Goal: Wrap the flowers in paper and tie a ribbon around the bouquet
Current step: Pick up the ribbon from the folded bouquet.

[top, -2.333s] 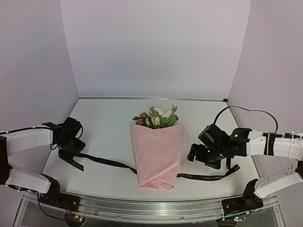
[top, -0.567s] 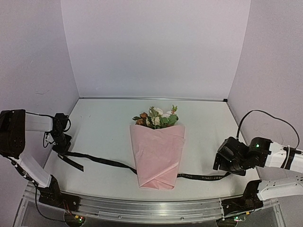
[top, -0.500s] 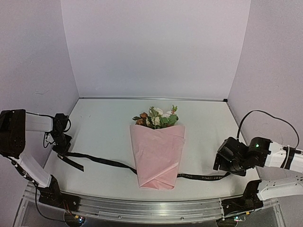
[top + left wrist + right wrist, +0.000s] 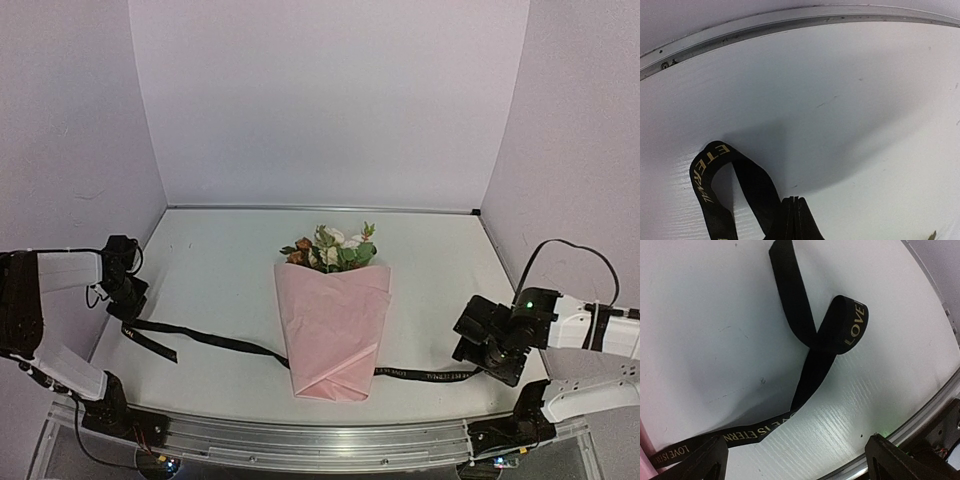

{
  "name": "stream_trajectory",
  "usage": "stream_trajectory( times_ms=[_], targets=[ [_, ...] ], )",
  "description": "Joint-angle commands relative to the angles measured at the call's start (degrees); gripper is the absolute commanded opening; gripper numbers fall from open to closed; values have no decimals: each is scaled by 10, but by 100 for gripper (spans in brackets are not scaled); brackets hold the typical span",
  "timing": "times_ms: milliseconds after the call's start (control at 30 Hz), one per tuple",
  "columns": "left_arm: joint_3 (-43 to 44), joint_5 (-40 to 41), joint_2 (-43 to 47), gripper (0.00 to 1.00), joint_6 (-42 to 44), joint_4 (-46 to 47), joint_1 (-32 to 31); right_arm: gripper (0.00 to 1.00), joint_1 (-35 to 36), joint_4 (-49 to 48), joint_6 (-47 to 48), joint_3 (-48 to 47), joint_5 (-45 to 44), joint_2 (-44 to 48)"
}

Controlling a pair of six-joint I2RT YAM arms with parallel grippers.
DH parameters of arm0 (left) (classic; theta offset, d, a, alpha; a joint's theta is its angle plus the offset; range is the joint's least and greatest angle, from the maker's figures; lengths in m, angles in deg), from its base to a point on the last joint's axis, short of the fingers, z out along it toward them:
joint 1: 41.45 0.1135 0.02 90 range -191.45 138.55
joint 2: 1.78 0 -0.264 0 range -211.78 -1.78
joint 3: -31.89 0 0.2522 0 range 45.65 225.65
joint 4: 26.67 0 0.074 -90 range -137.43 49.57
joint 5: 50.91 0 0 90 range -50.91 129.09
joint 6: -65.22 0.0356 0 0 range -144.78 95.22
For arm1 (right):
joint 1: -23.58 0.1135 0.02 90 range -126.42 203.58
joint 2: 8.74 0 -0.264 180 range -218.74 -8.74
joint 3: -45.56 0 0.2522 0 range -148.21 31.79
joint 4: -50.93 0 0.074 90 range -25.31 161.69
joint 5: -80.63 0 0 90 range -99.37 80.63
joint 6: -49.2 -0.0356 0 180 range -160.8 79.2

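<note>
Across the middle of the table [image 4: 220, 260], from above, the bouquet [image 4: 335, 300] lay with its flowers [image 4: 333, 247] pointing away from the arms and the paper [image 4: 330, 345] folded into a cone. The ribbon [image 4: 210, 342] ran out from beneath the bouquet to both sides. The left end effector [image 4: 128, 300] sat well left of the bouquet, the right end effector [image 4: 478, 345] well to its right.

From the left wrist, the fingers were pressed together on the ribbon [image 4: 715, 190], which curled up in a loop off the table [image 4: 840, 100].

From the right wrist, the end effector [image 4: 795, 445] stood wide apart, holding nothing. The ribbon [image 4: 810, 360] lay crossed over itself on the table [image 4: 715, 315] ahead of it.
</note>
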Motion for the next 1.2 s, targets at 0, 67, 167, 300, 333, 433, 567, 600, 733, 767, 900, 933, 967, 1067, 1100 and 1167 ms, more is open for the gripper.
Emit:
stream_trajectory(
  times_ms=[0, 67, 167, 300, 333, 433, 567, 600, 733, 767, 900, 933, 967, 1067, 1100, 1167],
  targets=[
    [5, 0, 41, 8, 24, 2, 3, 97, -9, 22, -80, 1, -7, -27],
    [8, 2, 47, 14, 29, -2, 3, 95, -22, 18, -82, -11, 8, -52],
    [7, 11, 57, 27, 30, -11, 3, 91, -36, 14, -81, -29, 32, -100],
    [-2, 13, 59, 40, 24, -11, 3, 86, -45, -36, -111, -3, 41, -121],
    [-3, 12, 57, 42, 23, -11, 3, 85, -50, -58, -118, 9, 44, -124],
    [-12, 13, 50, 47, 23, -6, 3, 83, -62, -113, -128, 41, 51, -132],
    [-23, 11, 37, 57, 20, -2, 3, 81, -67, -164, -127, 66, 54, -141],
    [-25, 12, 33, 60, 19, -5, 3, 81, -67, -172, -127, 71, 53, -143],
    [-33, 27, 26, 69, 15, -15, 4, 75, -68, -216, -130, 97, 48, -146],
    [-34, 32, 25, 71, 14, -18, 5, 73, -68, -223, -128, 100, 46, -147],
    [-30, 36, 10, 73, 13, -19, 9, 66, -68, -238, -114, 106, 46, -148],
    [-28, 35, 3, 73, 11, -20, 9, 64, -68, -241, -112, 106, 47, -148],
    [-26, 36, -4, 73, 8, -22, 10, 62, -68, -242, -109, 106, 47, -148],
    [-23, 41, -29, 70, -4, -21, 11, 53, -69, -246, -98, 107, 48, -148],
    [-22, 41, -36, 70, -7, -22, 11, 51, -69, -247, -96, 106, 49, -149],
    [-19, 43, -50, 68, -16, -25, 12, 49, -69, -249, -93, 108, 50, -150]
  ],
)
